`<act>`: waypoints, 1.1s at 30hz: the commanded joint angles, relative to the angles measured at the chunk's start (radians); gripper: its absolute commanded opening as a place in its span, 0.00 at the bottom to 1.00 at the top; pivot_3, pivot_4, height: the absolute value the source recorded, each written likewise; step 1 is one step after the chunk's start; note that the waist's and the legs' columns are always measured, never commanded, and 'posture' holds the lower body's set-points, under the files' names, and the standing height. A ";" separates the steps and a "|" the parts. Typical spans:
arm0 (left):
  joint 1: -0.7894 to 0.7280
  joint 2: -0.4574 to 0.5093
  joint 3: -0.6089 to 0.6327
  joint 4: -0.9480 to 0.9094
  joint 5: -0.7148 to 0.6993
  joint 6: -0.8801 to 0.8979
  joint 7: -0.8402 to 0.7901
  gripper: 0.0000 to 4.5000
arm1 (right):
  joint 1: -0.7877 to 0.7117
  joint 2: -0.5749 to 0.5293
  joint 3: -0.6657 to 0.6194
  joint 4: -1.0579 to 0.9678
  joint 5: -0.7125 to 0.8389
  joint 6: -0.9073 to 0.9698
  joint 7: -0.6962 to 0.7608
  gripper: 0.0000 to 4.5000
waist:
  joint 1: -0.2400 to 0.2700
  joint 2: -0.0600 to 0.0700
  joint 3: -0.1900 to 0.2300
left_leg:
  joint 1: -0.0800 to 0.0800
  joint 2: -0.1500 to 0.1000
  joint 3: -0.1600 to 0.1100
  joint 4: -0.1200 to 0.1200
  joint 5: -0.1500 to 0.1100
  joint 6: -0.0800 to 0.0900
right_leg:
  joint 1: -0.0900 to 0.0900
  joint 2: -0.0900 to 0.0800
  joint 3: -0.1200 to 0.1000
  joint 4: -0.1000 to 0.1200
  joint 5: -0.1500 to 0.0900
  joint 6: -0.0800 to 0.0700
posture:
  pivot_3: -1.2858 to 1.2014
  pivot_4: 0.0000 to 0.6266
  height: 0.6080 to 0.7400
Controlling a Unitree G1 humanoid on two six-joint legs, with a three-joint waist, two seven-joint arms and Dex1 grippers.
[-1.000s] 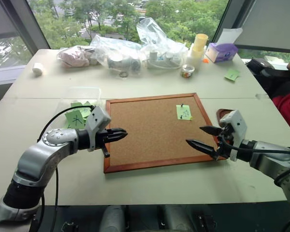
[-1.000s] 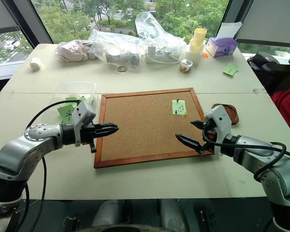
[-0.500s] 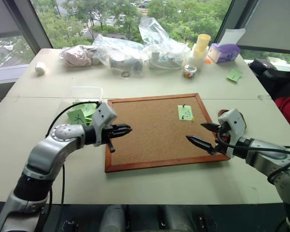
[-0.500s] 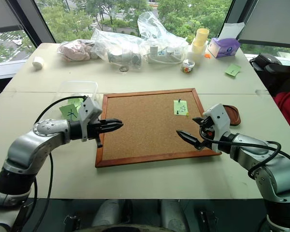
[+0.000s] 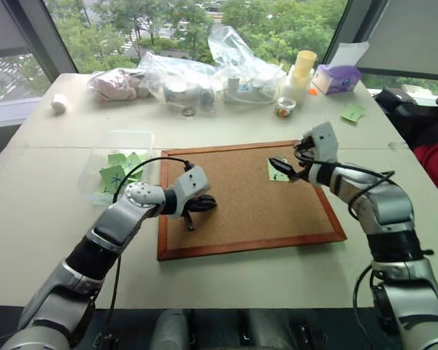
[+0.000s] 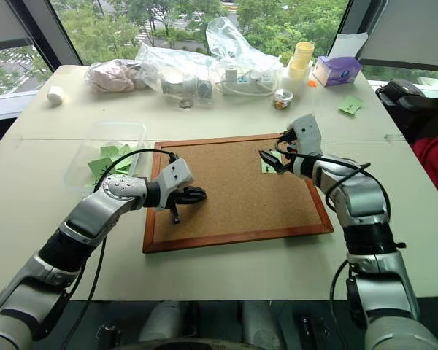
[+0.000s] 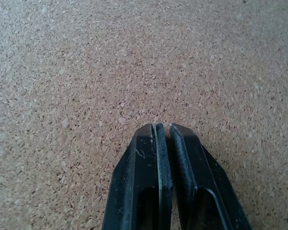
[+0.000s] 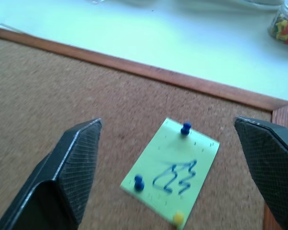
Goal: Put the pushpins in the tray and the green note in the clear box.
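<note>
A pale green note (image 8: 175,175) with a blue scribble is pinned to the corkboard (image 5: 237,219) near its far right corner. Two blue pushpins (image 8: 186,128) and a yellow one (image 8: 178,218) hold it. My right gripper (image 5: 280,167) hovers open just above the note, with one finger (image 8: 74,167) on each side of it. My left gripper (image 5: 204,203) is shut and empty, its fingertips (image 7: 156,132) low over bare cork at the board's left part. The clear box (image 5: 124,137) stands left of the board with green notes inside. The tray is hidden behind my right arm.
Clear plastic bags (image 5: 237,62), stacked yellow cups (image 5: 301,69), a purple box (image 5: 337,78) and a small jar of coloured pins (image 5: 283,107) line the table's far side. A loose green note (image 5: 351,112) lies far right. A person sits at the right edge (image 5: 434,149).
My right gripper has swung forward and left across the board to the pinned note, still open. My left gripper has moved right and down onto the board's left part, still shut.
</note>
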 commanded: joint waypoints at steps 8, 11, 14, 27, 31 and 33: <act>0.031 -0.016 0.007 -0.017 0.037 0.007 -0.004 0.11 | -0.134 0.072 -0.003 0.298 -0.099 -0.163 0.055 1.00 | -0.002 0.000 0.000 | 0.000 0.000 0.000 0.000 0.000 0.000 | 0.000 -0.001 0.000 0.001 0.000 0.000 | 0.52 0.24 0.99; 0.038 -0.018 0.010 -0.023 0.044 0.010 -0.003 0.11 | -0.148 0.083 -0.015 0.339 -0.107 -0.178 0.064 1.00 | -0.003 0.001 0.000 | 0.000 0.000 0.000 0.000 0.000 0.000 | 0.000 -0.001 0.000 0.001 0.000 0.000 | 0.52 0.24 0.99; 0.043 -0.021 0.009 -0.029 0.049 0.014 0.000 0.11 | -0.155 0.092 -0.025 0.366 -0.105 -0.180 0.075 1.00 | -0.002 0.001 0.000 | 0.000 0.000 0.000 0.000 0.000 0.000 | 0.000 -0.001 0.000 0.001 0.000 0.000 | 0.52 0.24 0.99; 0.036 -0.028 0.005 -0.022 0.078 0.007 -0.003 0.10 | -0.163 0.116 -0.061 0.409 -0.113 -0.179 0.073 0.01 | -0.004 0.001 -0.001 | 0.001 0.000 0.000 0.000 0.000 0.000 | 0.000 -0.001 0.000 0.001 0.000 0.000 | 0.52 0.24 0.99; 0.037 -0.029 0.006 -0.021 0.080 0.006 -0.007 0.10 | -0.152 0.121 -0.081 0.388 -0.107 -0.187 0.064 0.01 | -0.003 0.001 -0.001 | 0.001 0.000 0.000 0.000 0.000 0.000 | 0.000 -0.002 0.000 0.001 0.000 0.000 | 0.52 0.24 0.99; 0.037 -0.029 0.007 -0.021 0.081 0.007 -0.009 0.10 | -0.146 0.124 -0.092 0.377 -0.107 -0.198 0.055 0.01 | -0.003 0.001 -0.001 | 0.001 0.000 0.000 0.000 0.000 0.000 | 0.000 -0.002 0.000 0.001 0.000 0.000 | 0.52 0.24 0.99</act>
